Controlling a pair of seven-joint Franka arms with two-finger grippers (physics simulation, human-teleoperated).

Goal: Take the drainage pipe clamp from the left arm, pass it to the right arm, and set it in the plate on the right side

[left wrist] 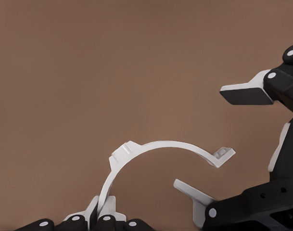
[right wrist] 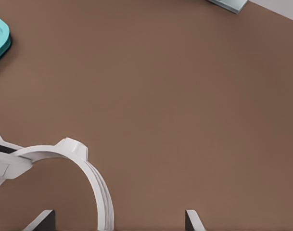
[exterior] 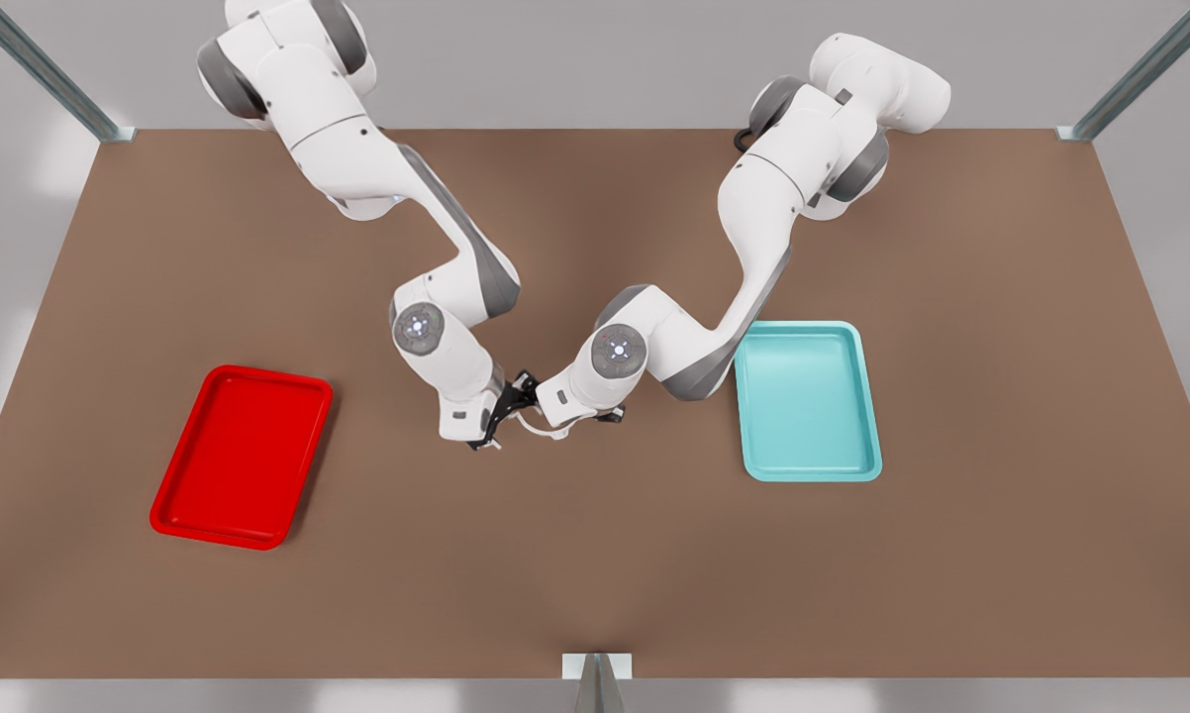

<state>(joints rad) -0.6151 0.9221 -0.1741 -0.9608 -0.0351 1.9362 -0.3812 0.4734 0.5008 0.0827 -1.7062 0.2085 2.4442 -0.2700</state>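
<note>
Front view: you are looking down on two white arms meeting over the middle of a brown worktop (exterior: 595, 574), with open bare surface all around them and toward the near edge. The plate (exterior: 242, 458) is lying flat toward the front view's left, and a teal tray (exterior: 808, 406) is lying toward the front view's right, both well apart from the tools. Metal frame posts are standing at the worktop's far corners and grey walls are closing in the room.

The left tool (exterior: 555, 428), on the arm reaching in from the teal tray's side, is gripping the drainage pipe clamp (exterior: 531, 428) above the worktop. In the left wrist view its fingers (left wrist: 105, 211) are pinching one end of the white half-ring (left wrist: 156, 143), whose arc is bowing away from them and whose free tab is pointing toward the right tool (left wrist: 216, 139).

The right tool (exterior: 496, 421), on the arm nearer the plate, is standing open beside the clamp. In the right wrist view its fingertips (right wrist: 118, 220) are spreading wide to either side of the ring's band (right wrist: 95, 183), apart from it.
</note>
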